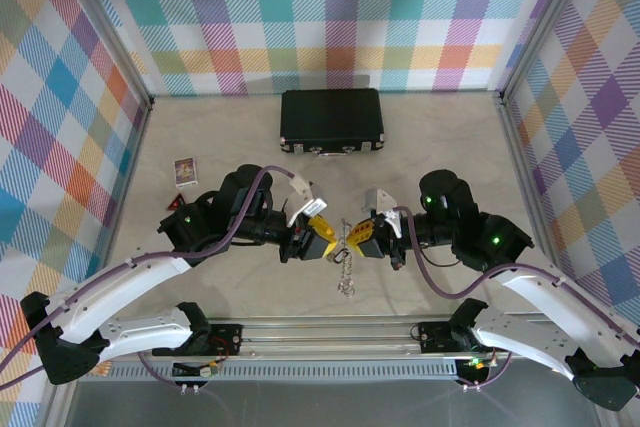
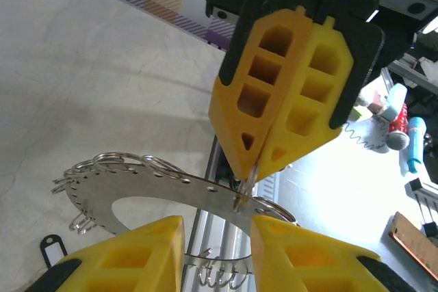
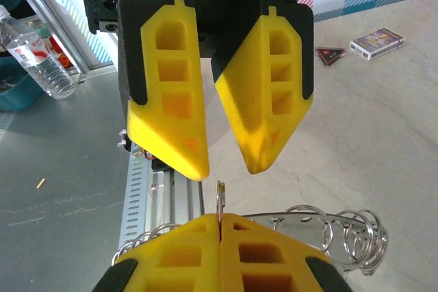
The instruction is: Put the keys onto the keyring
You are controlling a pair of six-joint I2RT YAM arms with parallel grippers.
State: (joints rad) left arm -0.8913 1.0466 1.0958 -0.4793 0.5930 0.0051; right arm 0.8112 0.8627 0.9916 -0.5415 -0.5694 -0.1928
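Observation:
The keyring is a flat silvery wreath, a perforated metal band hung with several wire loops, held off the table between both grippers point(image 1: 345, 265). My right gripper point(image 3: 220, 218) is shut on a thin metal loop seen edge-on that sticks up from its fingertips. In the left wrist view the right gripper point(image 2: 256, 169) comes down from above, and the loop it holds touches the wreath's band. My left gripper point(image 2: 217, 237) is open, its fingers either side of the band and apart from it. From the right wrist, the wreath point(image 3: 321, 227) shows behind the shut fingers, with the left gripper point(image 3: 229, 167) open opposite.
A black case point(image 1: 331, 121) lies at the back of the table. A card box point(image 1: 185, 169) sits at the left, also in the right wrist view point(image 3: 377, 43) beside a small dark triangle point(image 3: 330, 54). The aluminium rail point(image 1: 330, 332) runs along the near edge.

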